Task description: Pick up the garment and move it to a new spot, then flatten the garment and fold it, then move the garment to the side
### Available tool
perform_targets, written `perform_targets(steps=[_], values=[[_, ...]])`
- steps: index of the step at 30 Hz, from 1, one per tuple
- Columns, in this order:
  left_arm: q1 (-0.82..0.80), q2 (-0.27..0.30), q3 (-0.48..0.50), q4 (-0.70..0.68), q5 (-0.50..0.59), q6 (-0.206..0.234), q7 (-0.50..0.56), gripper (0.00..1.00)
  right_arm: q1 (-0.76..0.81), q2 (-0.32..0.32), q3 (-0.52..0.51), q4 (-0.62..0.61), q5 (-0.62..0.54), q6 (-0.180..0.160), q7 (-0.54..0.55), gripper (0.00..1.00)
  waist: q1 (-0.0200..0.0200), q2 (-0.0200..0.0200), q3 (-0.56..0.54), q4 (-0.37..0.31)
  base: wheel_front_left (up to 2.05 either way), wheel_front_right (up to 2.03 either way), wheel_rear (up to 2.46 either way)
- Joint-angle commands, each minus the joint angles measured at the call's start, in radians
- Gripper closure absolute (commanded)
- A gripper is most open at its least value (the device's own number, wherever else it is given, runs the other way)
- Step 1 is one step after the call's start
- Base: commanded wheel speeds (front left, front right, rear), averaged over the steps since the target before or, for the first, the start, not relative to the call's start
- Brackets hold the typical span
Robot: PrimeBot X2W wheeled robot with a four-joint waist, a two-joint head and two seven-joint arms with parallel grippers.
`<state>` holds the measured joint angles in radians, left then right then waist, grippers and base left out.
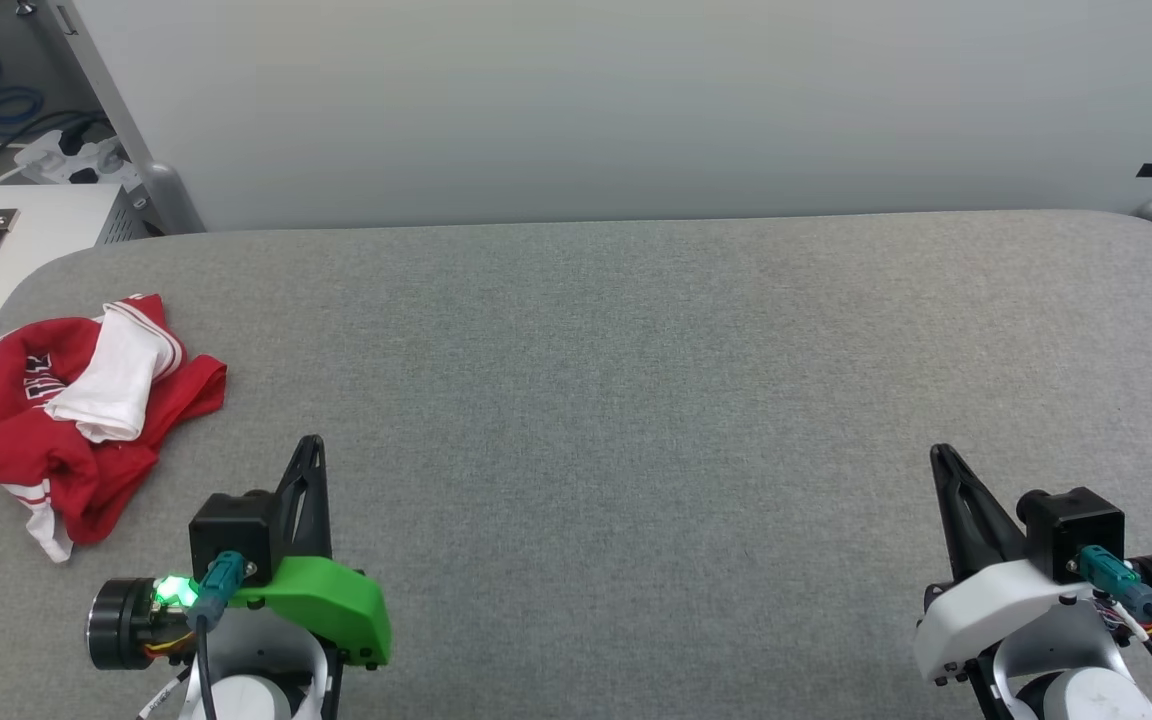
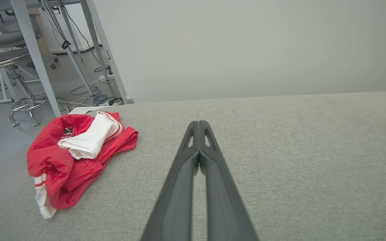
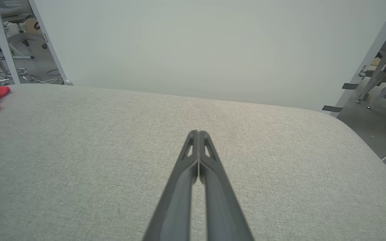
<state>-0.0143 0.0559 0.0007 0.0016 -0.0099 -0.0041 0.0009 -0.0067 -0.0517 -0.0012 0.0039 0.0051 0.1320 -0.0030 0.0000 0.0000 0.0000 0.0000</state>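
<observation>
Holding the left claw (image 1: 310, 452) pressed fully shut, fingers meeting tip to tip, gripping nothing. Holding the right claw (image 1: 940, 458) the same way, shut and empty (both wrist views showing the finger pairs closed along their length). Pointing both away from the body, low above the grey counter (image 1: 636, 400), well apart from each other; not touching the surface.

Leaving the garment (image 1: 86, 420) in a crumpled heap near the counter's left edge, towards the far corner. Showing red fabric bunched up, one white sleeve lying across the top, striped trim at the near end, a scrap of lettering peeking out. Lying ahead and to the left of the left claw, near but not touching; lying well apart from the right claw.

Judging by all this, standing at the very start: nothing picked up, moved, flattened or folded yet. Facing the whole sequence: grasping the heap, carrying it to the open middle, spreading it, folding it, shifting it aside. Probably needing the left claw first, being the nearer one, and needing it opening before any grasp.
</observation>
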Motion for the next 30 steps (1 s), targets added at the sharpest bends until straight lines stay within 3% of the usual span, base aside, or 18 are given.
perform_targets(steps=[1, 4, 5, 30], values=[[0.014, -0.006, -0.001, -0.002, 0.01, 0.004, -0.001, 1.0, 0.007, 0.001, 0.001, -0.004, -0.005, -0.001, 0.003, 1.0, 0.0, 0.0, 0.0, 0.0, 0.0, 0.0, 0.0], [0.014, -0.006, -0.001, -0.002, 0.01, 0.004, -0.001, 1.0, 0.007, 0.001, 0.001, -0.004, -0.005, -0.001, 0.003, 1.0, 0.0, 0.0, 0.0, 0.0, 0.0, 0.0, 0.0], [0.014, -0.006, -0.001, -0.002, 0.01, 0.004, -0.001, 0.0, 0.007, 0.001, 0.001, -0.004, -0.005, -0.001, 0.003, 0.0, 0.0, 0.0, 0.0, 0.0, 0.0, 0.0, 0.0], [0.007, -0.001, -0.005, 0.029, -0.04, -0.008, -0.044, 0.0, 0.003, 0.0, -0.012, 0.014, 0.031, 0.0, -0.043, 0.0, 0.0, 0.0, 0.001, -0.003, 0.0, 0.0, 0.0]])
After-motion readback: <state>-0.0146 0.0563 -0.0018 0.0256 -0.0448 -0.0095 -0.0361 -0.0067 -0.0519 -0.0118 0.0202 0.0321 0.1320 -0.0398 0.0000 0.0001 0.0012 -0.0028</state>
